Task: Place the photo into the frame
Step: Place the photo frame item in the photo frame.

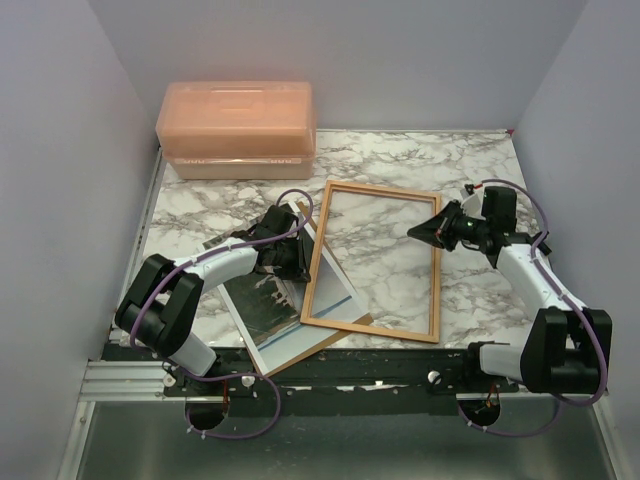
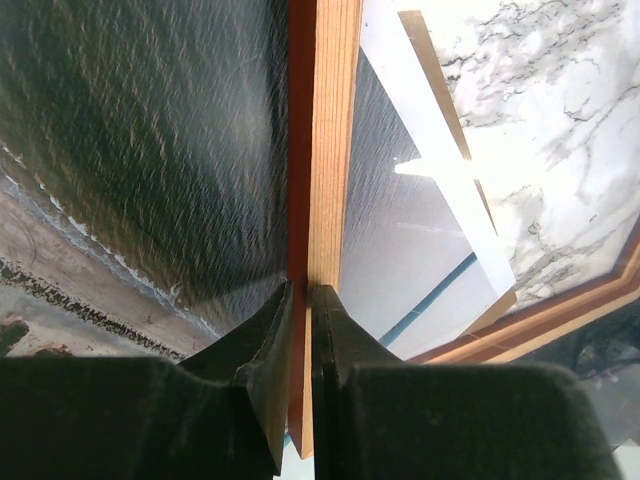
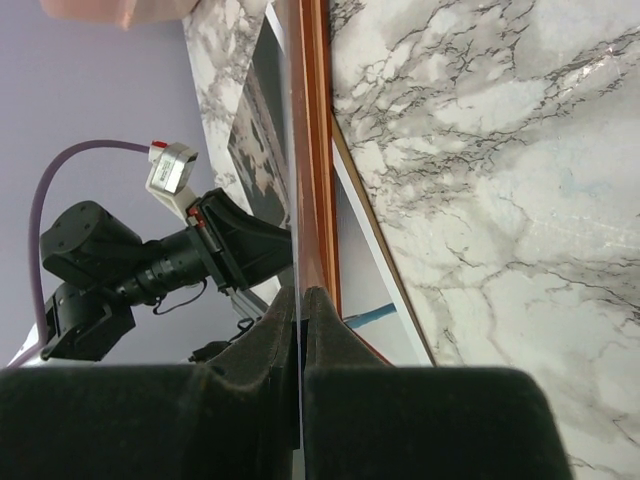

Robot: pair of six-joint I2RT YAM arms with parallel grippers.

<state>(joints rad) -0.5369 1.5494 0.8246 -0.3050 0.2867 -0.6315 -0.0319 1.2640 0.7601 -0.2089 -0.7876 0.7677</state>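
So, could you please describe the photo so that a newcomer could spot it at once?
On the white marble table, find the large red-orange wooden frame; at its near left corner a thin rectangular photo lies flat, partly beneath the rail. Its dark grey streaky picture with a white edge sets it apart from the plain brown backing board peeking out beside it.

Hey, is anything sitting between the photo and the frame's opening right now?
The frame itself does: its left rail lies over the photo, so only a strip shows through the opening. Glare in the opening hints at a clear sheet there too, though I can't be sure.
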